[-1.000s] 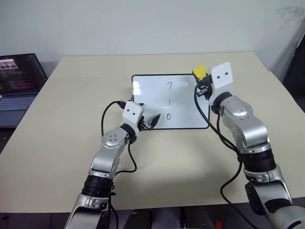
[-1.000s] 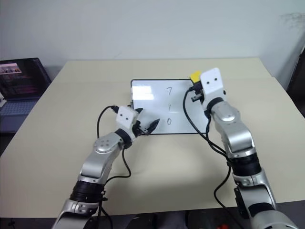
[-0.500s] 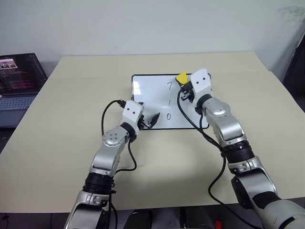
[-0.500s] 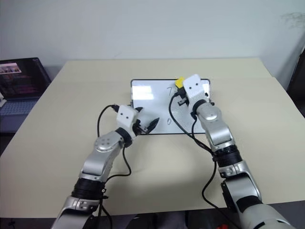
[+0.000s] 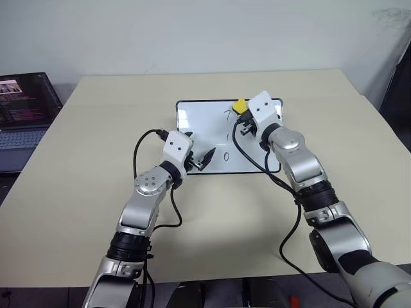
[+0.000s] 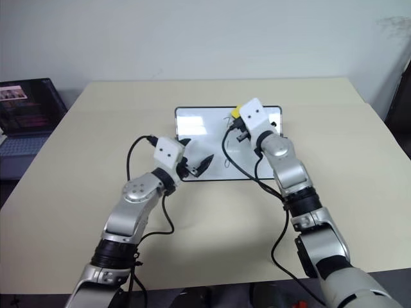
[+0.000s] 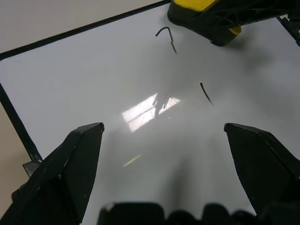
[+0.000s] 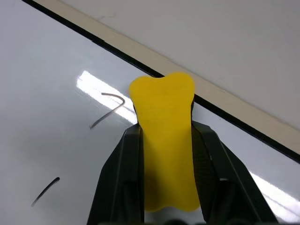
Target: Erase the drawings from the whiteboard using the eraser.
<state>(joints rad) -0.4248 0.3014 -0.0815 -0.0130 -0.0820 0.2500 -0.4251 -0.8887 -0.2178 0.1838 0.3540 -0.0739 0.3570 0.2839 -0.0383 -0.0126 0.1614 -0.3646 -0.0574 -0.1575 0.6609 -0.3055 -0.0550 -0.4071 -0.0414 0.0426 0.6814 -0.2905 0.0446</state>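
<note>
The only readable marks were hand-drawn figures on the whiteboard (image 5: 199, 122): a "7" (image 5: 227, 115), a "1" (image 5: 227, 136) and a "0" (image 5: 227, 156), black and stacked in a column. The "7" lay just beside the right claw (image 8: 165, 140), on its left; the "1" and "0" followed below it, toward the robot. The "0" stood just right of the left claw (image 5: 207, 158). The laptop (image 5: 26, 106) screen, far left of both claws, carried lines of text too small to read.
</note>
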